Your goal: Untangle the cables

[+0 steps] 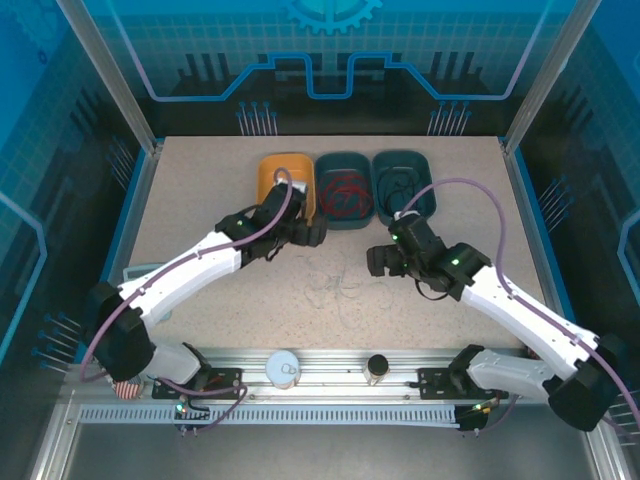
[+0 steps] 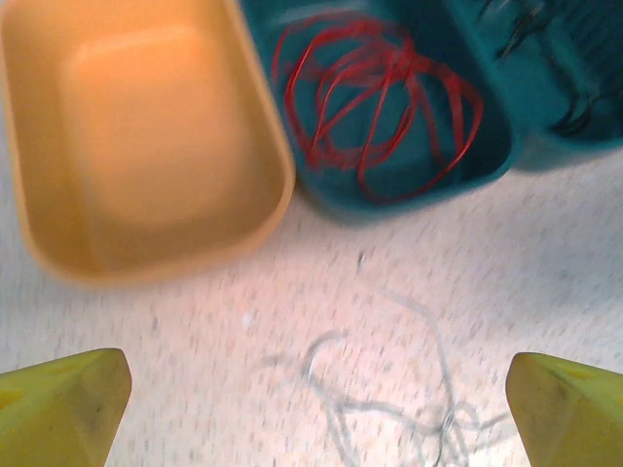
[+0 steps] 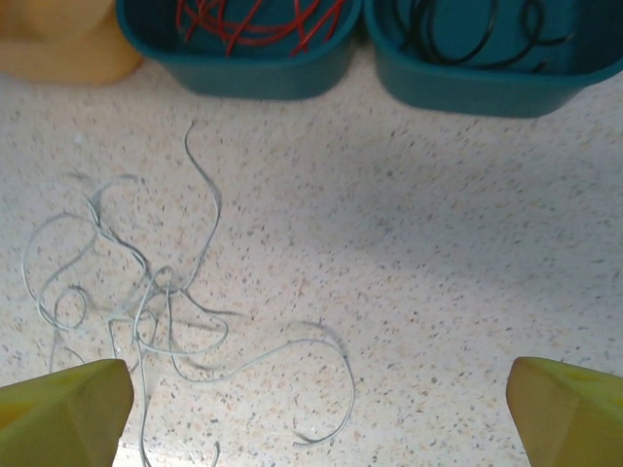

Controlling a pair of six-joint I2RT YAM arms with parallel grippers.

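My two arms (image 1: 200,262) bend inward over the speckled table (image 1: 200,200); left tool (image 1: 310,232) and right tool (image 1: 380,262) both spread wide, holding nothing, with blue walls (image 1: 40,150) all around

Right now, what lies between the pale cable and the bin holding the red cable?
Bare speckled table separates the pale cable from the teal bin with the red cable; the right wrist view shows it.
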